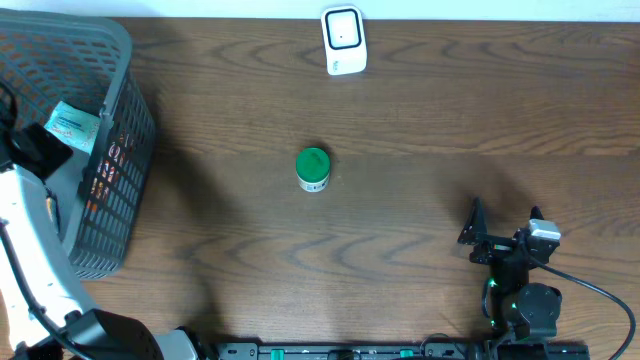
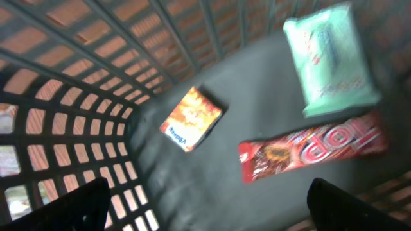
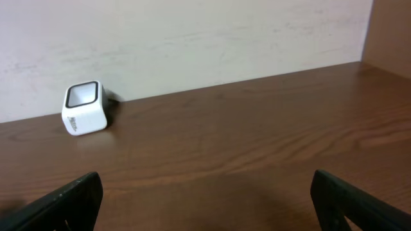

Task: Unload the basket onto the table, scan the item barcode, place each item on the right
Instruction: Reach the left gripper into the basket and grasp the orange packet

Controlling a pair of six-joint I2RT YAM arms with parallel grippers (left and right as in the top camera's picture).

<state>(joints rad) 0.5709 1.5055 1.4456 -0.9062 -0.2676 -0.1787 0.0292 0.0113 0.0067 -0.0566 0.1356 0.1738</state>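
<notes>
Dark fingertips (image 2: pixel 64 208) of the left claw (image 2: pixel 205 208) frame the bottom of its wrist view. They are spread fully wide with nothing between them, hanging inside the basket (image 1: pixel 125 60) over three flat packs: an orange packet (image 2: pixel 191 119), a red bar (image 2: pixel 314 153) and a pale green pack (image 2: pixel 331 61) just beside it. Which one is meant for scanning I cannot tell. A green-lidded jar (image 1: pixel 313 168) also stands alone mid-bench, well apart from the scanner (image 1: pixel 343 40) at the far edge. The right claw (image 1: pixel 505 228) is likewise wide open and empty, well above the bench (image 1: pixel 420 120). Likely trouble: the packs lie flat on the basket floor, so fingers may skid off or snag the lattice wall; red bar and green pack sit close enough to lift together; a pack gripped over its barcode will not read
</notes>
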